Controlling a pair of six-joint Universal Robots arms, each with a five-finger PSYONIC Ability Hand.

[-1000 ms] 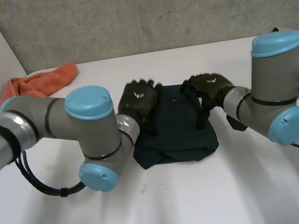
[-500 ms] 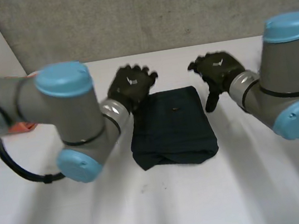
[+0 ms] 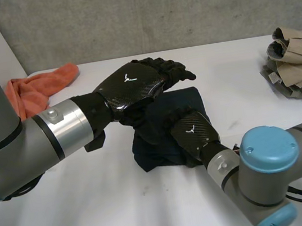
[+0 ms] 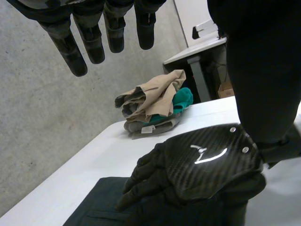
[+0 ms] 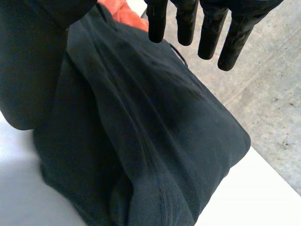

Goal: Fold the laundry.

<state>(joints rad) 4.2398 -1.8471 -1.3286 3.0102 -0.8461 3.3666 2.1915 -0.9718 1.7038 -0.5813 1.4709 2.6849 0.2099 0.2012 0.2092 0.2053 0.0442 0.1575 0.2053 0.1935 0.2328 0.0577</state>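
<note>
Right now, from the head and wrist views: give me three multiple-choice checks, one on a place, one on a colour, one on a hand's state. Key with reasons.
1. Where on the table is the beige and teal pile?
A. its right side
B. its middle
C. its left side

2. What colour is the folded garment in the middle?
A. orange
B. dark, near black
C. beige

3. How is the left hand?
A. shut on the garment
B. curled into a fist
C. open, holding nothing

Key:
1 A: in the head view the pile lies at the table's right edge, apart from the garment.
2 B: the head view and the right wrist view both show dark fabric.
3 C: in the left wrist view its fingers are straight, with nothing between them.
</note>
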